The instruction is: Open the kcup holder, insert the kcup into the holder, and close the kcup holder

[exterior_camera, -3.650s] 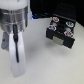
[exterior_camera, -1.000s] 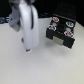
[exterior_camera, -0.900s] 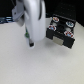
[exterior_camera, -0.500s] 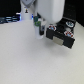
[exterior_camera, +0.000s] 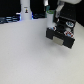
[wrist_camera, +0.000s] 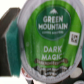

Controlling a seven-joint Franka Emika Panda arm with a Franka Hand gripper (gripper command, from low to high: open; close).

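Observation:
The kcup (wrist_camera: 47,35), a green pod with a "Green Mountain Dark Magic" lid, fills the wrist view. It sits between my fingers, and one black finger with a teal pad (wrist_camera: 10,37) presses its side. My gripper (wrist_camera: 46,42) is shut on it. In the exterior view my gripper (exterior_camera: 52,12) hangs at the far edge with a speck of green, the kcup (exterior_camera: 49,9), in it. It is just above and behind the black kcup holder (exterior_camera: 64,31) at the exterior view's right. The holder's lower drawer (exterior_camera: 62,42) seems to stick out forward, but the picture is blurred.
A white bottle-shaped thing with a small dark mark (exterior_camera: 25,8) stands at the back on the exterior view's left. Dark clutter (exterior_camera: 9,20) lines the back left edge. The pale tabletop (exterior_camera: 30,55) stretches in front of the holder.
My arm has swung from the exterior view's left across to the right and now hangs by the kcup holder. The holder's lower front has not moved.

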